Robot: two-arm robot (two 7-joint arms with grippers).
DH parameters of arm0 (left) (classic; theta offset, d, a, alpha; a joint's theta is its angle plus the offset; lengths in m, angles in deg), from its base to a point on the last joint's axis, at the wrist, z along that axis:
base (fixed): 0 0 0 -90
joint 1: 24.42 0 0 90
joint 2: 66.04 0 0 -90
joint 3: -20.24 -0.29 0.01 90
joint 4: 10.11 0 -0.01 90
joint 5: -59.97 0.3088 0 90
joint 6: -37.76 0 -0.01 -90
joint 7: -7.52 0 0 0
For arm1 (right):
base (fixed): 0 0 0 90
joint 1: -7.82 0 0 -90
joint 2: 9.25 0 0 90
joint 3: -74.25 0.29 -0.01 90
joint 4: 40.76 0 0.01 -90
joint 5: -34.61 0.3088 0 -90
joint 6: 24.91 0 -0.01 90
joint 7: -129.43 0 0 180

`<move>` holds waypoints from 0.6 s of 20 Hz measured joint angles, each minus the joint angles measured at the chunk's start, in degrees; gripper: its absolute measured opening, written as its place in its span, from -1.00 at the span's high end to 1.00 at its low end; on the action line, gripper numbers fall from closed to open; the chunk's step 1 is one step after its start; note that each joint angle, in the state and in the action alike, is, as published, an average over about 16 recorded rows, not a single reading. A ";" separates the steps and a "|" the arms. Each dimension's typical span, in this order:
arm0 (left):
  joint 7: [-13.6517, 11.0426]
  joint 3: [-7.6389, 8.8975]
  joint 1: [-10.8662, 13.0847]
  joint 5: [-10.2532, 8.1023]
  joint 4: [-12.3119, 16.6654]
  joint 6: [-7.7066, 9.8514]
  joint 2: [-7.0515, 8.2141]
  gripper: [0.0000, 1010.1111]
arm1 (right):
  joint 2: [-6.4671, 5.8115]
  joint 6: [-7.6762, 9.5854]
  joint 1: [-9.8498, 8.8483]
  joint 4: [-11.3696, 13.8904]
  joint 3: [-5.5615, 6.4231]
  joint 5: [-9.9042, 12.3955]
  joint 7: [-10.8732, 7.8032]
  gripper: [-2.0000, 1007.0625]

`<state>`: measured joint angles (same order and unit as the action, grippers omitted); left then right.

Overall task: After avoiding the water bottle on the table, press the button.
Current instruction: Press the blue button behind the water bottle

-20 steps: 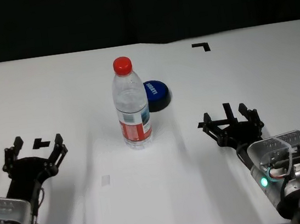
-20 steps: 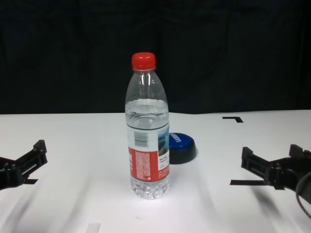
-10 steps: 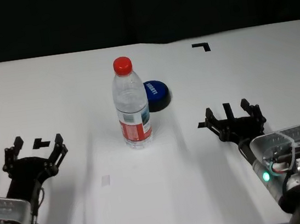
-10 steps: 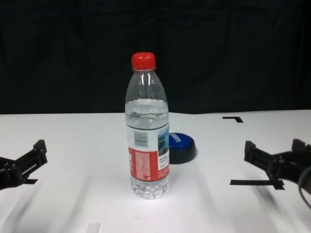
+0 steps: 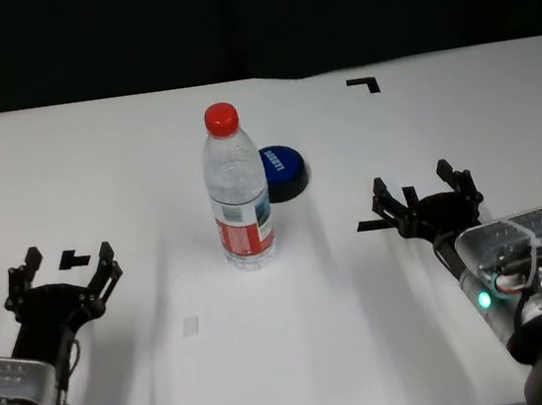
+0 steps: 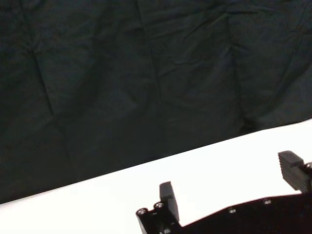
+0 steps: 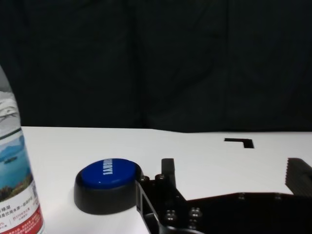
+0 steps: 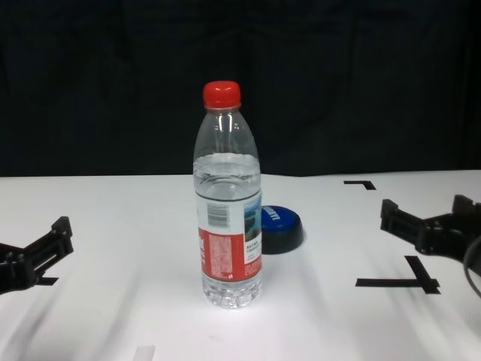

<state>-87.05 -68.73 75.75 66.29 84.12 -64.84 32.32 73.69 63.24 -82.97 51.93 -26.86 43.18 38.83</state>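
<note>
The water bottle (image 5: pixel 238 189) stands upright at the middle of the white table (image 5: pixel 96 165), with a red cap and a red, white and blue label. It also shows in the chest view (image 8: pixel 228 203) and at the edge of the right wrist view (image 7: pixel 14 180). The blue button (image 5: pixel 283 170) sits just behind and to the right of the bottle, also in the chest view (image 8: pixel 281 228) and the right wrist view (image 7: pixel 106 185). My right gripper (image 5: pixel 426 194) is open and empty, to the right of the button and nearer to me. My left gripper (image 5: pixel 63 273) is open and empty at the near left.
Black tape marks lie on the table: a corner mark (image 5: pixel 364 83) at the far right, a cross mark (image 8: pixel 409 278) under my right gripper, and a small mark (image 5: pixel 74 258) by my left gripper. A dark curtain backs the table.
My right gripper has moved forward, away from me and slightly right, and sits higher in the chest view. The left arm, bottle and button have not moved.
</note>
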 joint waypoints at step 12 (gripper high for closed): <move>0.00 0.00 0.00 0.00 0.00 0.00 0.00 -0.99 | 1.04 0.75 4.02 -2.76 1.52 -1.78 -3.15 -0.99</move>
<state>-87.04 -68.74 75.75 66.29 84.12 -64.84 32.32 74.73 63.99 -78.95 49.17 -25.34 41.40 35.68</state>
